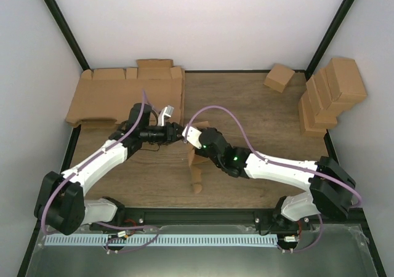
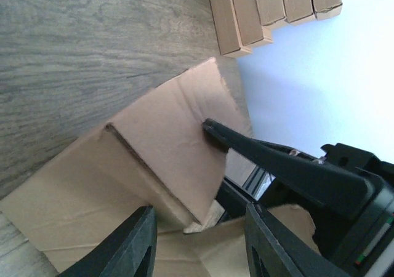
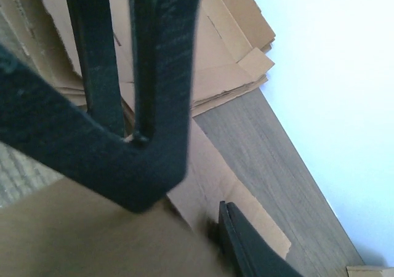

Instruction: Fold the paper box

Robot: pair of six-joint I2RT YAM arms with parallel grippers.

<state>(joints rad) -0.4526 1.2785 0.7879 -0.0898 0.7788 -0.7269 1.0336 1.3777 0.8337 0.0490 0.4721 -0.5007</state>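
Observation:
The paper box [image 1: 196,166] is held up partly folded above mid-table, half hidden under both wrists. In the left wrist view it shows as a brown creased panel with a raised flap [image 2: 166,135]. My left gripper [image 1: 178,131] hovers over it from the left. Its jaws [image 2: 200,210] stand open, and the flap's lower corner sits between them without touching. My right gripper [image 1: 186,135] reaches in from the right. Its jaws [image 3: 223,206] are closed to a thin slit on that flap [image 3: 212,172], one black finger [image 2: 246,144] lying across the flap's top face.
Large flat cardboard sheets [image 1: 123,95] are piled at the back left. A small cube-like carton [image 1: 279,77] sits at the back, and a stack of folded cartons [image 1: 329,95] leans at the right wall. Black frame posts mark the back corners.

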